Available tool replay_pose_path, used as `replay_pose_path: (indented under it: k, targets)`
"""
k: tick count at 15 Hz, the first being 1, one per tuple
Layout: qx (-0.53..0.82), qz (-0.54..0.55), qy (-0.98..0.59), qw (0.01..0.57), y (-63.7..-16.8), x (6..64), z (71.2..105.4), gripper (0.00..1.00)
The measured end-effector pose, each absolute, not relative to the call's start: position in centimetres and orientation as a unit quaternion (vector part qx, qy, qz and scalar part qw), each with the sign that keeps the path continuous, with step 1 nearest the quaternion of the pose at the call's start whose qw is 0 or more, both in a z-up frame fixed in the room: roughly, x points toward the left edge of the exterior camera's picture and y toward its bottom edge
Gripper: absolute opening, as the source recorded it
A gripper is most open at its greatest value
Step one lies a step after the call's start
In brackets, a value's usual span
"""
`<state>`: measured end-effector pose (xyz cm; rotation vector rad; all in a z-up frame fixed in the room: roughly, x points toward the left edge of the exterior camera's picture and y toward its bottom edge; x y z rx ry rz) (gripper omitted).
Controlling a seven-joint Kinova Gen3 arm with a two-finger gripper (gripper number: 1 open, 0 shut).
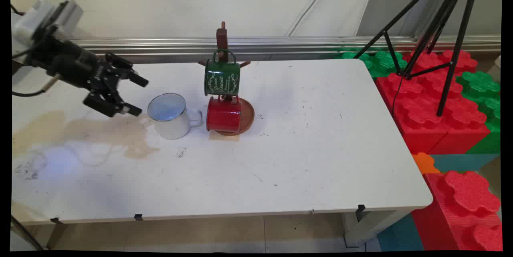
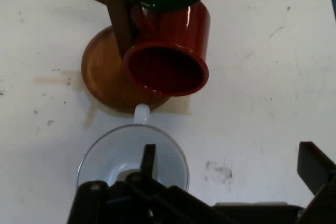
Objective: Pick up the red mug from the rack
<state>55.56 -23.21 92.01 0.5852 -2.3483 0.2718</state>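
Note:
My black gripper (image 1: 138,96) hangs open just left of a white enamel mug (image 1: 170,114), a little above the table and holding nothing. The mug stands upright with its handle pointing at a wooden mug tree (image 1: 221,36). A green mug (image 1: 221,77) hangs high on the tree, and a red mug (image 1: 224,114) hangs low over its round base (image 1: 246,118). In the hand view the white mug (image 2: 131,153) lies right ahead, one finger (image 2: 148,160) showing over its rim, the other finger (image 2: 315,167) far to the right. Beyond it are the red mug (image 2: 168,51) and the base (image 2: 102,74).
A brownish stain (image 1: 100,132) spreads over the table's left part. A black tripod (image 1: 437,28) stands off the table's right end among large red foam blocks (image 1: 421,112) and green foam blocks (image 1: 479,84). The table's rounded right edge (image 1: 421,193) is close to them.

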Motion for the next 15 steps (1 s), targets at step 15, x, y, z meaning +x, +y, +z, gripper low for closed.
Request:
replay_pose_path:
  k: [15]
  targets:
    - [0.264,0.079,-0.884,0.377,-25.6,50.7,84.0,1.0]
